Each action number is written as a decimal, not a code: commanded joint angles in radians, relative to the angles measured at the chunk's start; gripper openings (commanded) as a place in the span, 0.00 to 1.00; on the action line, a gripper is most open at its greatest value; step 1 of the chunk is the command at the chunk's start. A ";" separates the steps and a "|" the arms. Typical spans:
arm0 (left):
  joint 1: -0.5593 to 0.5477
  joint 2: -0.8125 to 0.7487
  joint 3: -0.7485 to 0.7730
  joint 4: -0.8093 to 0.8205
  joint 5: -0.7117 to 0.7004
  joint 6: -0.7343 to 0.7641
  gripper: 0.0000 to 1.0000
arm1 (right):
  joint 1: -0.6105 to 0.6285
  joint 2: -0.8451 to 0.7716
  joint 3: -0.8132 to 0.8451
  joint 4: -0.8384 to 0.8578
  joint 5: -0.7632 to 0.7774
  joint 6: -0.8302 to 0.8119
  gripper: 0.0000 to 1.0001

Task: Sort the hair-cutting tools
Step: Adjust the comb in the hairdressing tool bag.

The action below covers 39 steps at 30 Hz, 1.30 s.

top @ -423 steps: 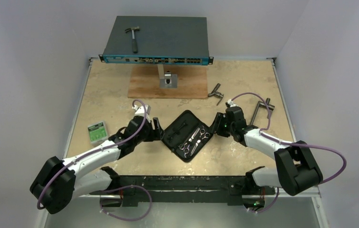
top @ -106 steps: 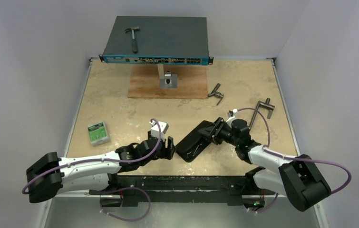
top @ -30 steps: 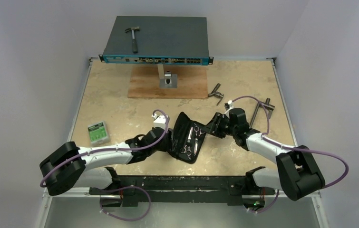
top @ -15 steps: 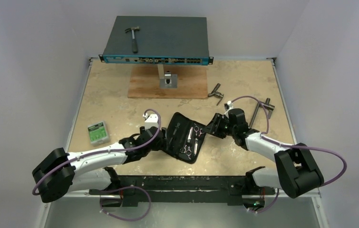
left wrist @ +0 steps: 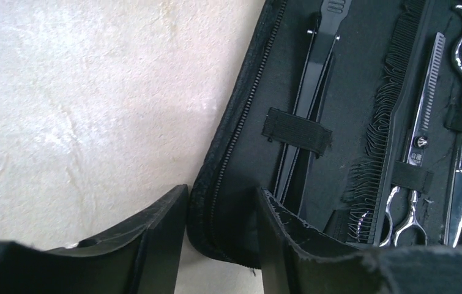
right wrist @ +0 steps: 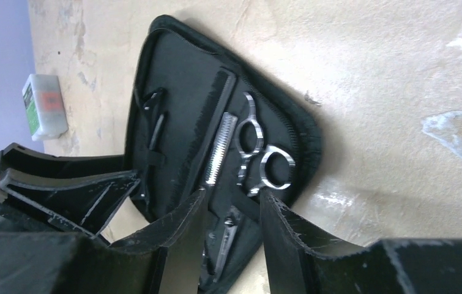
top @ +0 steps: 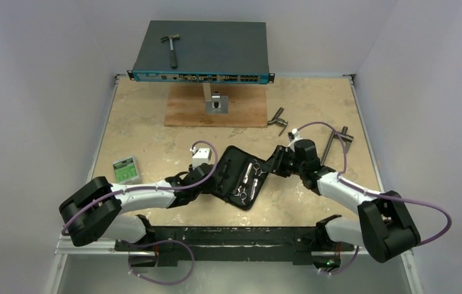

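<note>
Two small silver barber scissors [top: 248,179] strapped in open black zip case [right wrist: 176,73] on desk [top: 155,128], long axis 1–7 o'clock, just at 9 o'clock of right jaws (part-open, empty); left jaws straddle case's 8 o'clock rim, can't tell if pinching.

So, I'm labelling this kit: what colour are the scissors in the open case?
Silver, shiny bare metal; the scissors show best in the left wrist view.

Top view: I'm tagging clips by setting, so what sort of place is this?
Most likely a robotics lab bench, not a barber's shop: a left arm and right arm are mounted at the edge of a walled-in table, and a hammer lies on a network switch beyond an open scissors case.
</note>
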<state>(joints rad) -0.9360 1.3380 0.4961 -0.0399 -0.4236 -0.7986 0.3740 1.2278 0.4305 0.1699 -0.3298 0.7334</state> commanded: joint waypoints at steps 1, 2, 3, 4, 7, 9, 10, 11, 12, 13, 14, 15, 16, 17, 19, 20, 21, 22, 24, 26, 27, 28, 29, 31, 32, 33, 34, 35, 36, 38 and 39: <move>0.001 0.029 -0.077 0.091 0.138 -0.056 0.41 | 0.064 -0.035 0.087 -0.039 0.032 -0.038 0.37; 0.001 0.025 -0.087 0.110 0.153 -0.061 0.38 | 0.088 -0.035 0.103 -0.048 0.053 -0.039 0.37; 0.001 0.022 -0.094 0.126 0.165 -0.065 0.36 | 0.115 -0.030 0.117 -0.051 0.068 -0.040 0.37; 0.000 0.019 -0.102 0.139 0.178 -0.069 0.35 | 0.135 -0.017 0.132 -0.051 0.074 -0.040 0.37; -0.001 -0.003 -0.126 0.173 0.199 -0.082 0.31 | 0.162 0.056 0.152 -0.025 0.058 -0.015 0.37; -0.005 -0.025 -0.140 0.176 0.201 -0.086 0.29 | 0.164 0.101 0.152 0.005 0.046 0.009 0.37; -0.008 -0.035 -0.147 0.175 0.200 -0.090 0.29 | 0.163 0.122 0.151 0.011 0.048 0.018 0.38; -0.012 -0.046 -0.157 0.175 0.200 -0.093 0.28 | 0.163 0.139 0.151 0.014 0.053 0.023 0.38; -0.017 -0.056 -0.163 0.177 0.200 -0.097 0.27 | 0.164 0.159 0.151 0.021 0.054 0.027 0.38; -0.023 -0.064 -0.169 0.177 0.199 -0.099 0.27 | 0.163 0.174 0.150 0.028 0.052 0.032 0.38; -0.031 -0.069 -0.173 0.175 0.195 -0.100 0.27 | 0.165 0.188 0.153 0.032 0.053 0.036 0.39; -0.042 -0.073 -0.174 0.172 0.189 -0.102 0.26 | 0.165 0.203 0.156 0.032 0.054 0.040 0.39; -0.051 -0.076 -0.174 0.171 0.184 -0.105 0.26 | 0.166 0.217 0.159 0.039 0.055 0.043 0.39; -0.059 -0.077 -0.175 0.172 0.181 -0.106 0.26 | 0.168 0.226 0.160 0.046 0.054 0.047 0.39; -0.074 -0.075 -0.172 0.174 0.175 -0.106 0.25 | 0.171 0.242 0.167 0.052 0.058 0.052 0.39; -0.079 -0.074 -0.171 0.174 0.173 -0.106 0.25 | 0.179 0.249 0.177 0.049 0.065 0.052 0.39; -0.083 -0.073 -0.170 0.174 0.172 -0.106 0.25 | 0.182 0.257 0.183 0.043 0.072 0.049 0.39; -0.086 -0.072 -0.168 0.174 0.171 -0.105 0.24 | 0.184 0.263 0.190 0.038 0.075 0.048 0.39; -0.091 -0.072 -0.169 0.175 0.171 -0.105 0.24 | 0.189 0.274 0.195 0.035 0.075 0.046 0.39; -0.093 -0.072 -0.168 0.177 0.170 -0.103 0.24 | 0.192 0.281 0.197 0.032 0.080 0.044 0.39; -0.093 -0.072 -0.168 0.178 0.169 -0.102 0.24 | 0.193 0.284 0.198 0.029 0.082 0.044 0.39; -0.094 -0.071 -0.169 0.179 0.169 -0.102 0.24 | 0.194 0.286 0.199 0.022 0.087 0.045 0.39; -0.095 -0.071 -0.169 0.179 0.168 -0.102 0.24 | 0.194 0.279 0.194 0.022 0.093 0.045 0.39; -0.095 -0.071 -0.171 0.181 0.168 -0.103 0.24 | 0.196 0.258 0.188 0.024 0.107 0.045 0.39; -0.096 -0.071 -0.173 0.183 0.168 -0.102 0.23 | 0.196 0.256 0.192 0.019 0.107 0.040 0.39; -0.097 -0.070 -0.174 0.184 0.167 -0.103 0.23 | 0.197 0.265 0.200 0.010 0.101 0.031 0.39; -0.097 -0.070 -0.174 0.185 0.167 -0.102 0.23 | 0.198 0.274 0.207 0.004 0.094 0.027 0.39; -0.096 -0.070 -0.174 0.187 0.167 -0.101 0.23 | 0.200 0.283 0.211 0.002 0.088 0.024 0.39; -0.097 -0.067 -0.174 0.187 0.169 -0.100 0.23 | 0.202 0.295 0.214 0.001 0.083 0.022 0.39; -0.097 -0.066 -0.174 0.187 0.169 -0.099 0.23 | 0.209 0.315 0.221 -0.001 0.076 0.022 0.39; -0.096 -0.066 -0.173 0.188 0.169 -0.102 0.23 | 0.214 0.324 0.223 -0.001 0.073 0.021 0.39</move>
<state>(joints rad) -1.0225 1.2594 0.3454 0.1871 -0.2733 -0.8986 0.5713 1.5227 0.6132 0.1761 -0.2535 0.7727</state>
